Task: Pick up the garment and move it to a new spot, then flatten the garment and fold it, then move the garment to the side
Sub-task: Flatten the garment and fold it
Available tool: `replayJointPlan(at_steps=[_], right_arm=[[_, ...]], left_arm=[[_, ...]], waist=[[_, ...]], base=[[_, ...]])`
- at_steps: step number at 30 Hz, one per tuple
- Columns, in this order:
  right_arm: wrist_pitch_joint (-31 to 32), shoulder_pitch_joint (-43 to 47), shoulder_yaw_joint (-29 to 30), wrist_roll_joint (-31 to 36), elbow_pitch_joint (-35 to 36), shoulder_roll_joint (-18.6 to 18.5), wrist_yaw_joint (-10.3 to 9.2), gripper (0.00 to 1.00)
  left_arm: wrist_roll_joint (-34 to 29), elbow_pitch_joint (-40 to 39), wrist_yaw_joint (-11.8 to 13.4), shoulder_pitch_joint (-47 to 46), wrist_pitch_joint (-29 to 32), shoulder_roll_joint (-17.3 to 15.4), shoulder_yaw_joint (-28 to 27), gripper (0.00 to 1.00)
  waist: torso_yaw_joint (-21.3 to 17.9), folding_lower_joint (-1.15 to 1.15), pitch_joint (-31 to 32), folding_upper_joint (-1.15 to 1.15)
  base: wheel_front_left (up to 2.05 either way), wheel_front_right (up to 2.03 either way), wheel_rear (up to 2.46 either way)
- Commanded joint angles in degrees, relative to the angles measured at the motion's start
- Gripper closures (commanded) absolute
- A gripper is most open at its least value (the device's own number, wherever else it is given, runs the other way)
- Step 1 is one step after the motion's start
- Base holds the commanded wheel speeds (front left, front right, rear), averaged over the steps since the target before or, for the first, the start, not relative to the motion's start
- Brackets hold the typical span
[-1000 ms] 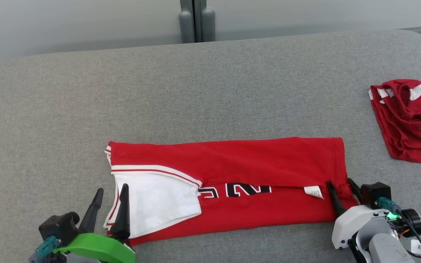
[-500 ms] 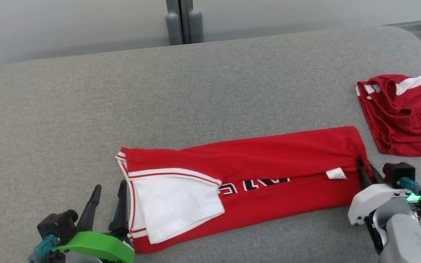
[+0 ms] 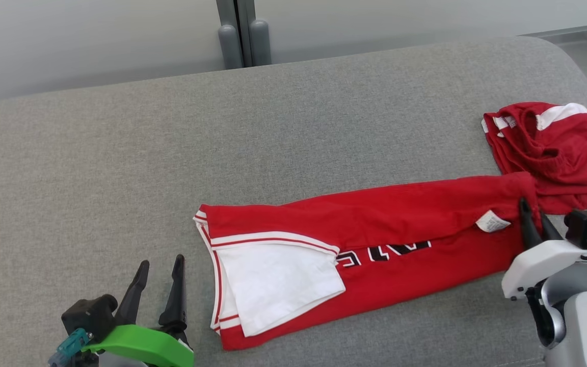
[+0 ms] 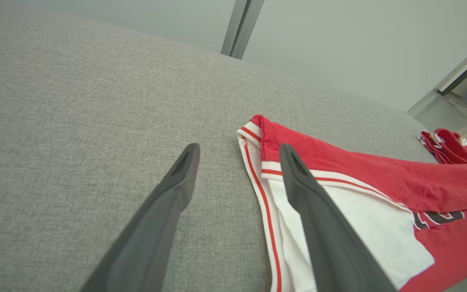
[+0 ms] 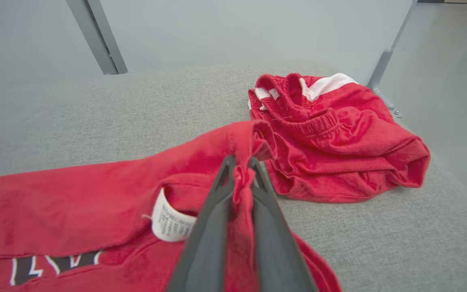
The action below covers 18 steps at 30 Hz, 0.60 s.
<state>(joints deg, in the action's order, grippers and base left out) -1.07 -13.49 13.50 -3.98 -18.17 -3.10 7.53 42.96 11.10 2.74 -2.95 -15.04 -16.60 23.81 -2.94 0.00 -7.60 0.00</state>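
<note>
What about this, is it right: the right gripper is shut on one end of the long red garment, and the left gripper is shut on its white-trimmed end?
Not quite. The left gripper is open, fingers spread beside the white-trimmed end and gripping nothing, as the left wrist view shows. The right gripper is indeed shut on the red garment.

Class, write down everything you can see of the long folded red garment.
The red garment is soft cloth, folded into a long band, slanted on the grey padded surface. A white red-striped panel shows at its left end, black-and-white lettering mid-fold, and a white care label near the right end, which the right tool pinches.
</note>
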Motion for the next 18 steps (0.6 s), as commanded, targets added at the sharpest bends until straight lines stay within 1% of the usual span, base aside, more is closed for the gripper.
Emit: replayJointPlan(at_steps=[1, 6, 10, 13, 18], right_arm=[[0.54, 0.87, -1.53, -1.15, 1.42, 0.06, -0.10, 1.00], [2.50, 2.32, -9.48, -6.06, 6.40, 0.13, -0.10, 1.00], [3.30, 2.47, -16.73, -11.17, 8.52, 0.08, -0.10, 1.00], [3.30, 1.76, -22.95, -15.52, 8.83, 0.09, -0.09, 1.00], [2.12, -1.28, -32.54, -20.49, 6.36, 0.09, -0.09, 1.00]], left_arm=[[-0.24, 0.16, -0.34, -0.97, -0.15, 0.12, 0.02, 0.00], [-0.10, 0.77, -0.56, -1.13, -0.04, 0.08, 0.37, 0.00], [0.05, 1.02, -0.69, -1.01, -0.02, 0.04, 0.47, 0.00], [0.09, 1.20, -0.82, -1.05, 0.04, 0.24, 0.78, 0.00], [0.14, 1.43, -1.15, -1.32, 0.16, 0.38, 1.24, 0.00]], waist=[[0.25, 0.00, 0.17, 0.00], [1.61, 0.00, 1.05, 0.00], [2.82, 0.00, 1.82, 0.00], [3.95, 0.00, 2.40, 0.00], [5.89, 0.00, 2.88, 0.00]], base=[[0.00, 0.00, 0.00], [0.00, 0.00, 0.00], [0.00, 0.00, 0.00], [0.00, 0.00, 0.00], [0.00, 0.00, 0.00]])
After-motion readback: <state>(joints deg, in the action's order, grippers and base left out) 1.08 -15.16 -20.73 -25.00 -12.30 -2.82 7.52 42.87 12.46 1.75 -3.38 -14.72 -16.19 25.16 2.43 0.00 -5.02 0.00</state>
